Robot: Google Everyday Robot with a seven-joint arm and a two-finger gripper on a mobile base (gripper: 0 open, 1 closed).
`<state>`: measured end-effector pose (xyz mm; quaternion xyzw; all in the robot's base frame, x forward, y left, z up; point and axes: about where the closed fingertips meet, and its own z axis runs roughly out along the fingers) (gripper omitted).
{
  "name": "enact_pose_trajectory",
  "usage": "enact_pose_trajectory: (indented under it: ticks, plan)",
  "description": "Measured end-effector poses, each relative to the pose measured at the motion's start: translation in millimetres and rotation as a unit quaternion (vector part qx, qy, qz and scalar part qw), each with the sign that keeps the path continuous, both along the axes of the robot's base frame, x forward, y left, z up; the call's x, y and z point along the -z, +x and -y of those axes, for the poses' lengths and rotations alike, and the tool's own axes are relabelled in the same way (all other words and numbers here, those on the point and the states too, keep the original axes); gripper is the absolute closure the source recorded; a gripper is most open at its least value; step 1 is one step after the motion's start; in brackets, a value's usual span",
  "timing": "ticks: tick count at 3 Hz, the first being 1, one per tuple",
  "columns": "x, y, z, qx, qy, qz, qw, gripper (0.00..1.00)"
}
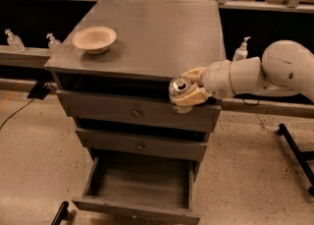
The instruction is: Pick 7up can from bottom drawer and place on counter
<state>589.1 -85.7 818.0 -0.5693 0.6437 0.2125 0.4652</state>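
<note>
The grey, scuffed surface point(162, 32) tops a drawer cabinet point(122, 116). A pale bowl point(94, 39) stands upright on it near the front left corner. The tool point(190, 89) is just off the front edge, towards the right corner, clasping the can point(178, 86).

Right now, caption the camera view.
Hand grips small silvery drink can at front edge of grey cabinet counter, above open grey bottom drawer.

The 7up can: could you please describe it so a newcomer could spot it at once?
Find the grey drawer cabinet's counter. At its front right edge, the gripper holds the 7up can between its jaws. It is the only shiny silver-topped cylinder, unlike the bowl and clear bottles.
</note>
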Motion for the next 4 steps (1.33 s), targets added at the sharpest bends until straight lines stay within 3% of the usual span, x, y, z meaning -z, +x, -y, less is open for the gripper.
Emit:
enact_pose_trajectory:
  ticks: [1, 3, 4]
  plan:
    - [2.3, 27.4, 3.1, 0.056, 0.011, -0.015, 0.9983, 1.0]
    - [-0.7, 28.5, -1.9, 0.047, 0.009, -0.017, 0.9987, 1.0]
    - [-25.4, 33.1, -21.3, 0.012, 0.05, -0.015, 0.9986, 1.0]
